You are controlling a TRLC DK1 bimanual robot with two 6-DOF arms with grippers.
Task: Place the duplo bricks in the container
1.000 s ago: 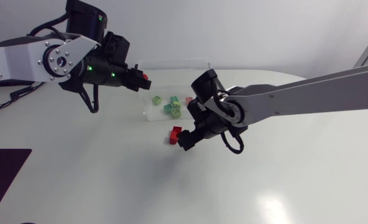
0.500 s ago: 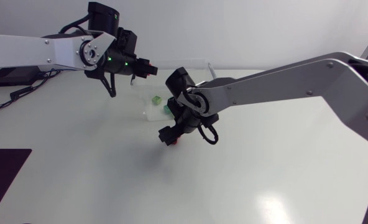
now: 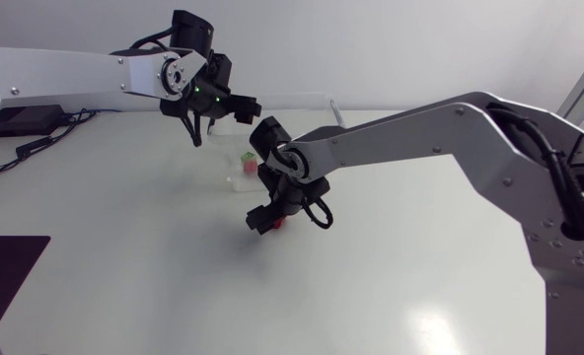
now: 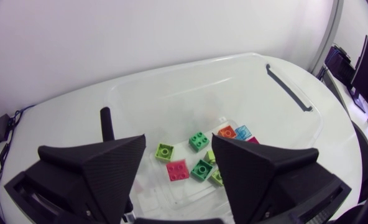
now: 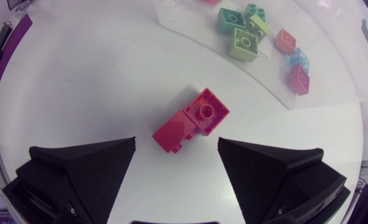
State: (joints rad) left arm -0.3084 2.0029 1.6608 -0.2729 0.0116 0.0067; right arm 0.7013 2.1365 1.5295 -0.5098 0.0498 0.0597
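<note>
Two joined red duplo bricks [image 5: 193,118] lie on the white table, just ahead of my right gripper [image 5: 178,155] and between its open, wide-set fingers without touching them. From overhead, that gripper [image 3: 262,219] hovers right over the red bricks [image 3: 276,221]. My left gripper [image 4: 178,180] hangs open and empty above the clear container [image 4: 171,81]. Below it lie several bricks, among them a pink-red brick [image 4: 177,169], a lime brick [image 4: 165,150] and a green brick [image 4: 199,141]. In the head view my right arm hides most of the container [image 3: 312,97].
The container's near wall [image 5: 202,46] stands a short way beyond the red bricks. A black strip [image 4: 288,87] runs along the container's right rim. Open white tabletop surrounds the red bricks on the other sides.
My left arm swung right over the container and opened; the red brick it held is no longer in its fingers. My right gripper moved left and down over the red bricks.
</note>
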